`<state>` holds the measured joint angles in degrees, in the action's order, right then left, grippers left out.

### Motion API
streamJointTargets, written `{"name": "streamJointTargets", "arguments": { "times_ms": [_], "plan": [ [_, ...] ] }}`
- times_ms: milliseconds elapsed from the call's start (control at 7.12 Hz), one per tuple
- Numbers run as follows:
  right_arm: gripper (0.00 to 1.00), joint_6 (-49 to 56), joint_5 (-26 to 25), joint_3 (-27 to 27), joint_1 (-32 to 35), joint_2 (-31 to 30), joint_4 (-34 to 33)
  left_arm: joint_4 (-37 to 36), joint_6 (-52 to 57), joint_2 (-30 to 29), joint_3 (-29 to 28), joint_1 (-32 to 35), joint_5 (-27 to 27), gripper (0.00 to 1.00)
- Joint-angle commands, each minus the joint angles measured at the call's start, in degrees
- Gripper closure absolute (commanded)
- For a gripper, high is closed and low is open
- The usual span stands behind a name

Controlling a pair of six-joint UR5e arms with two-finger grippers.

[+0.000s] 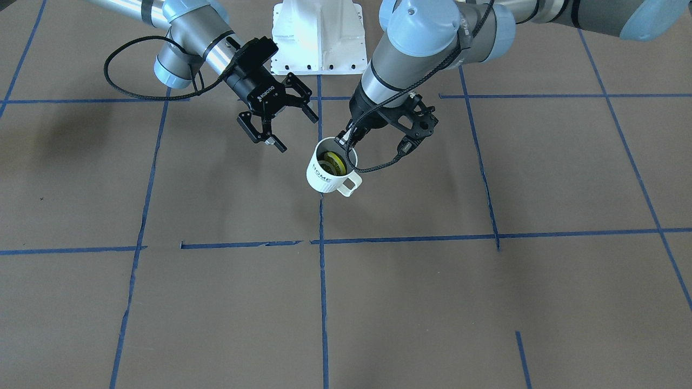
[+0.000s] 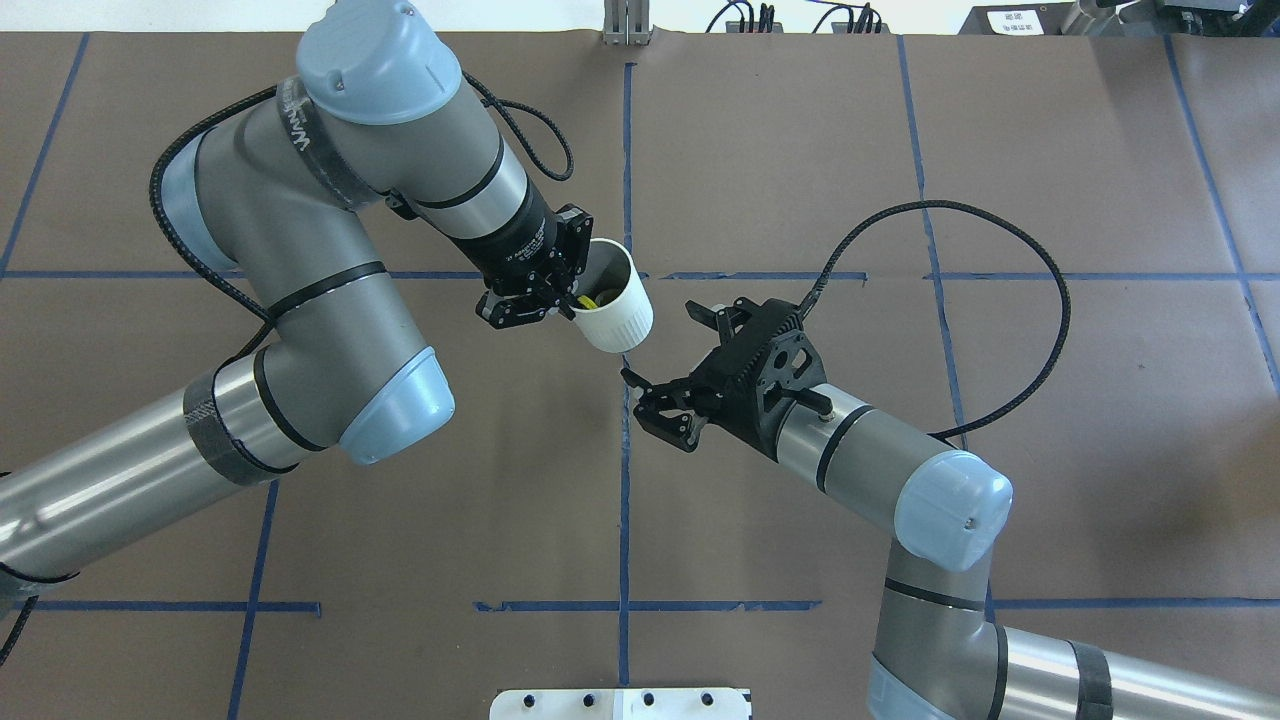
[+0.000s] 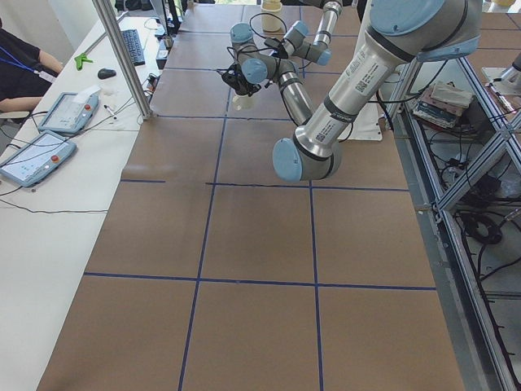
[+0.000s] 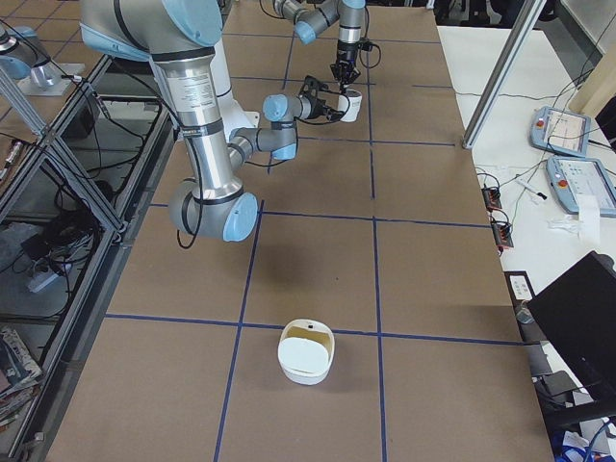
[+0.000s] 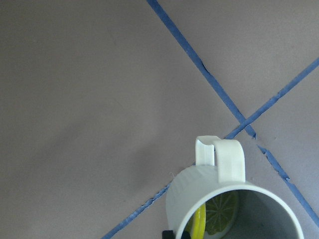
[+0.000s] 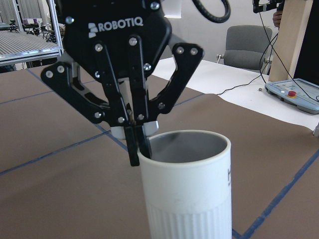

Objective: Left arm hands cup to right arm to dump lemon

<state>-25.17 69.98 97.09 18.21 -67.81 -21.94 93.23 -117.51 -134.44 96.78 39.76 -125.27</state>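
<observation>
My left gripper (image 1: pixel 347 143) is shut on the rim of the white ribbed "HOME" cup (image 1: pixel 328 174), one finger inside and one outside, and holds it above the table. The lemon (image 1: pixel 332 162), a yellow-green piece, lies inside the cup. The overhead view shows the cup (image 2: pixel 618 308) hanging from the left gripper (image 2: pixel 572 300). My right gripper (image 2: pixel 660 342) is open and empty, just beside the cup and apart from it. The right wrist view faces the cup (image 6: pixel 187 184) with the left gripper's fingers (image 6: pixel 134 144) on its rim. The left wrist view looks down on the cup (image 5: pixel 199 194) and lemon (image 5: pixel 219 214).
The robot's white base mount (image 1: pixel 318 35) stands behind the grippers. A white bowl-like container (image 4: pixel 306 353) sits on the table far out at the robot's right end. Blue tape lines (image 1: pixel 323 281) cross the brown table. Operator desks with pendants (image 3: pixel 37 155) lie beyond the table.
</observation>
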Motion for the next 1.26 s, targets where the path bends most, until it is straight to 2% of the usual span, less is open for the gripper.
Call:
{"name": "streamJointTargets", "arguments": {
  "times_ms": [0, 1123],
  "plan": [
    [0.01, 0.2, -0.4, -0.5, -0.5, 0.0, 0.1, -0.1, -0.7, -0.2, 1.0, -0.1, -0.4, 1.0],
    [0.01, 0.3, -0.4, -0.6, -0.5, -0.1, 0.1, -0.1, -4.1, -0.2, 6.6, -4.4, -0.4, 1.0]
  ]
}}
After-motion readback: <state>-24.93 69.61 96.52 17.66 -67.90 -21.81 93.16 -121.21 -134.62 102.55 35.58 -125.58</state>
